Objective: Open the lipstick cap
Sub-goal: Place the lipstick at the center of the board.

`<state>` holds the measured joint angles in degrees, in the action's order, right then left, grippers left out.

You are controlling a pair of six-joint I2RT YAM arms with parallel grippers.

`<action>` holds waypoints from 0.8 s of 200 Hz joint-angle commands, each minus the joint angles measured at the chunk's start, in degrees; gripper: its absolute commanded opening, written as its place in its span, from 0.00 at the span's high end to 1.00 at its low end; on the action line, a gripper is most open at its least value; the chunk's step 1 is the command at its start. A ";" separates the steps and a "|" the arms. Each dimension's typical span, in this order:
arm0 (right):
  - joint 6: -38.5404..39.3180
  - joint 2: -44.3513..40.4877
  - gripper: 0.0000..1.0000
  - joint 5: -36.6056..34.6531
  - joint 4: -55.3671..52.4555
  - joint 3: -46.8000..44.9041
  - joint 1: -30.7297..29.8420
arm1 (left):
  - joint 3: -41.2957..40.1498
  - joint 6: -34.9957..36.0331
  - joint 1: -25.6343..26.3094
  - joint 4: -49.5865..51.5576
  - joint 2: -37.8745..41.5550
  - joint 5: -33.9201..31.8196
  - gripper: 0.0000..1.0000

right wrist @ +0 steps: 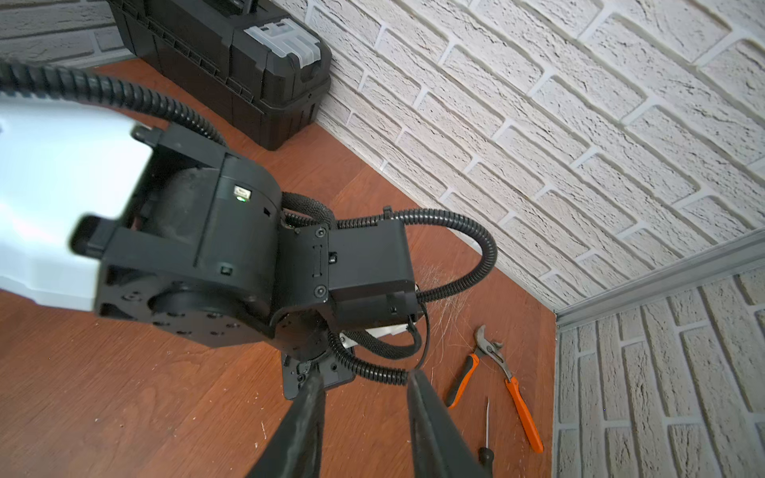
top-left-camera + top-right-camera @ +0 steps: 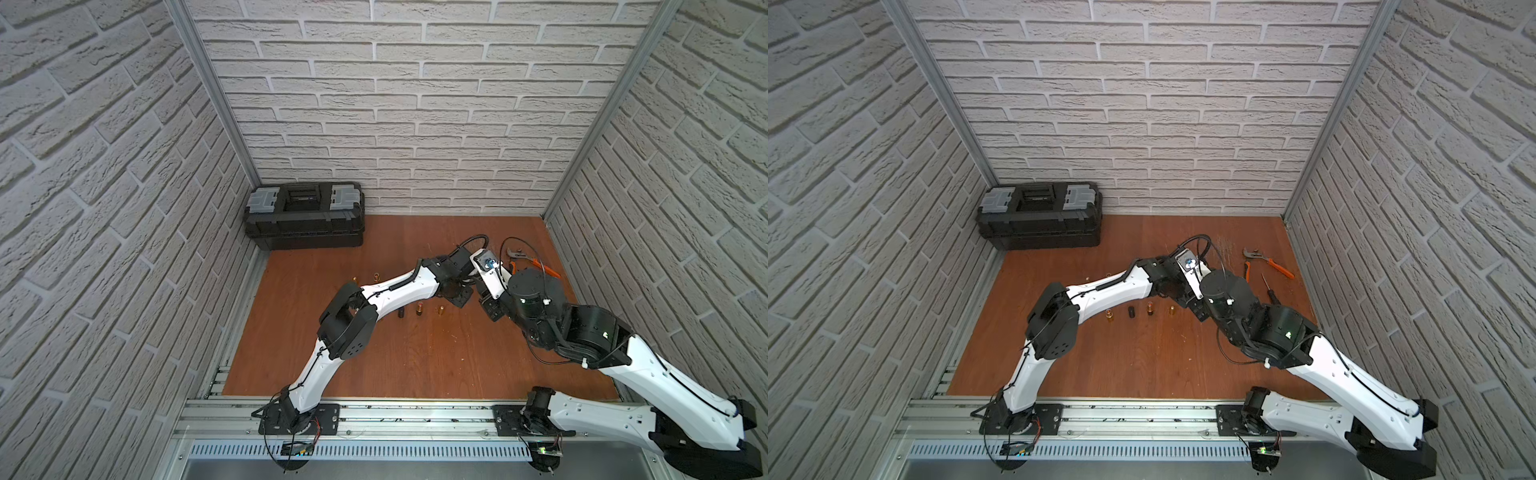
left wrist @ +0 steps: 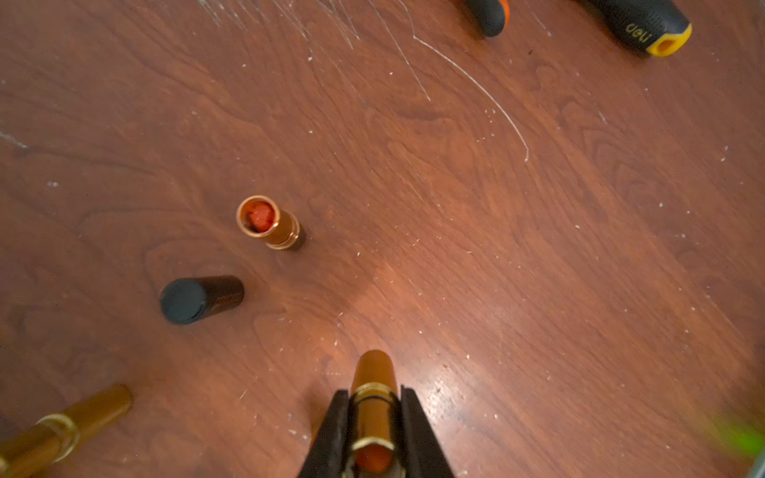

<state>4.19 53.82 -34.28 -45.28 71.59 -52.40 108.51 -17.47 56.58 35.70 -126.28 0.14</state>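
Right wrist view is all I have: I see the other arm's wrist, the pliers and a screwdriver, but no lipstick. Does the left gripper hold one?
Observer: Yes. In the left wrist view the left gripper has its jaws shut on a gold lipstick.
Operator: Is the cap on it?
Observer: Red shows at the end nearest that camera, so that end looks uncapped; the amber end points away.
Operator: Are other lipsticks near?
Observer: An open lipstick with a red tip stands on the table, a black tube beside it.
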 commanded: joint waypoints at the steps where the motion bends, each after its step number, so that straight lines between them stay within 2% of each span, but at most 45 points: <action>1: -1.40 -1.24 0.65 -1.67 1.27 -1.17 -0.33 | 3.01 2.02 0.60 0.51 -2.61 -1.64 0.79; 39: -1.24 -1.11 0.65 -2.10 1.47 -1.93 -0.29 | 5.87 3.22 1.17 3.86 -5.43 -3.59 0.79; 70: -1.28 -0.87 0.65 -2.03 1.86 -2.25 -0.33 | 5.02 3.50 1.34 3.29 -6.26 -5.13 0.78; 125: -1.22 -0.39 0.65 -1.80 1.72 -1.90 -0.33 | 5.21 3.24 1.41 3.30 -7.65 -3.88 0.76; 160: -1.47 0.22 0.65 -1.58 1.83 -1.81 -0.32 | 5.57 3.14 1.35 4.02 -8.28 -3.51 0.70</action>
<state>3.55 53.71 -35.16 -45.67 69.80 -52.40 112.77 -15.00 57.69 38.89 -133.49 -3.60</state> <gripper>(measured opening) 0.350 0.278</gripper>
